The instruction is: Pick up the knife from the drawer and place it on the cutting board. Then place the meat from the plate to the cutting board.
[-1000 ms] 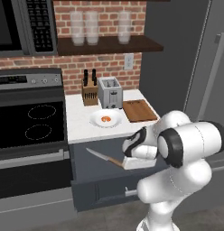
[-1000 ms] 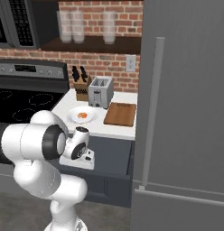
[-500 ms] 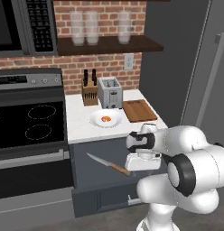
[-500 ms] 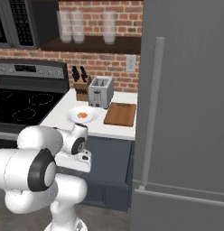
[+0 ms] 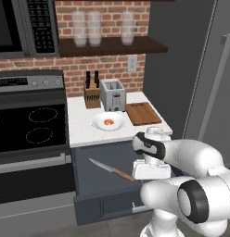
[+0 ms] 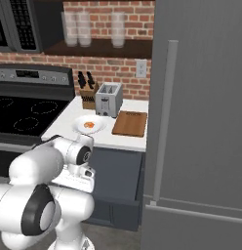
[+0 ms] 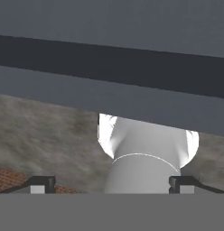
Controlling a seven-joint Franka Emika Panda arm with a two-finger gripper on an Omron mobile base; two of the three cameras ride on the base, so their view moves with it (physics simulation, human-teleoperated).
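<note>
The knife (image 5: 110,169), silver blade and brown handle, lies slantwise in the open dark grey drawer (image 5: 112,207). On the white counter behind stands the round white plate (image 5: 110,121) with the small orange meat (image 5: 108,122) on it; the reddish-brown cutting board (image 5: 142,113) lies just right of it. From the right base view the plate (image 6: 89,125), meat (image 6: 88,125) and cutting board (image 6: 130,123) are seen too. My white hand (image 5: 151,170) hangs over the drawer's right end, just right of the knife handle. My gripper (image 7: 111,185) is open, fingertips wide apart, nothing between them.
A wooden knife block (image 5: 92,95) and a silver toaster (image 5: 112,94) stand at the counter's back. A black stove (image 5: 28,125) lies to the left, a tall grey fridge (image 6: 196,122) to the right. A shelf with glasses (image 5: 93,28) hangs above.
The arm has swung lower and rightward, and the hand has turned from pointing at the knife to hanging over the drawer's right end. The knife has moved forward with the drawer, which has slid further open. The jaws stayed open.
</note>
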